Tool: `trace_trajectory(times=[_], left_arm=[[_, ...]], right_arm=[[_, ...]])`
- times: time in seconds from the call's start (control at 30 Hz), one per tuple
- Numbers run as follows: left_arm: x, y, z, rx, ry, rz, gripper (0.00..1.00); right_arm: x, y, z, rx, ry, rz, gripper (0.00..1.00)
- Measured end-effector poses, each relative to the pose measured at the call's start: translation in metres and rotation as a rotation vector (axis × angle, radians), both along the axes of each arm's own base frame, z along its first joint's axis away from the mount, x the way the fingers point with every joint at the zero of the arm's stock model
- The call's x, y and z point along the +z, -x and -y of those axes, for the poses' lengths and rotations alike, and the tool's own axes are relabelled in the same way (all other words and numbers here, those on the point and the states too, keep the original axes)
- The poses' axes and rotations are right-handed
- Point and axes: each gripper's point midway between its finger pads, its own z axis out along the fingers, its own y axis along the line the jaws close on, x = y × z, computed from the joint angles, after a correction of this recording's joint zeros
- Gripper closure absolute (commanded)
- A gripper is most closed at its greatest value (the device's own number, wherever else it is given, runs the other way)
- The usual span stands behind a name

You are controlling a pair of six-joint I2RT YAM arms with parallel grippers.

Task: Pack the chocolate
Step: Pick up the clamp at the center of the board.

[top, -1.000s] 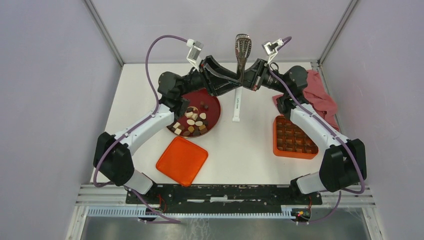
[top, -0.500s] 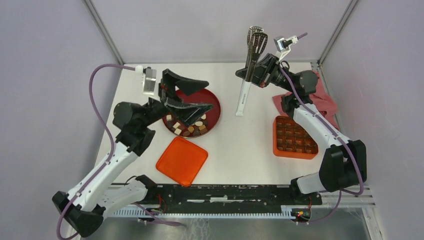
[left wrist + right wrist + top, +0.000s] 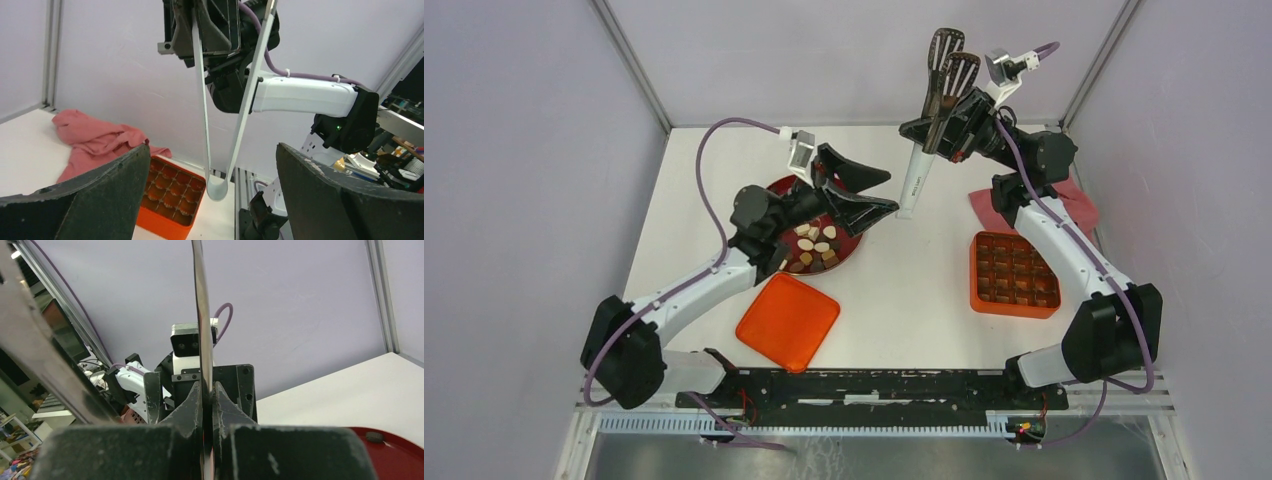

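Top external: tongs [image 3: 915, 178] clamped in right fingers [image 3: 189, 407], raised just right of centre; left fingers [image 3: 862, 177] apart, empty, above plate [image 3: 852, 252]. Tool pickup apparently done; next, probably take tongs' white end with left fingers.

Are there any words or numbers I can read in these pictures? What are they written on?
No text can be read in any view.
tongs: there may be tiny dark print on the white handle in the top view, but it is too small to read.
orange box, orange lid, plate: no lettering seen.
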Motion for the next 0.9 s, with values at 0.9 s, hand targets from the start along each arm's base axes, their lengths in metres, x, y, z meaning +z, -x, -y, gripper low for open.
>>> trace_trajectory(times=[0.9], left_arm=[[0.013,-0.003,0.077,-0.126,0.07,0.065,0.25]], right_arm=[[-0.007,-0.004,-0.001,-0.001,0.008,-0.018,0.99]])
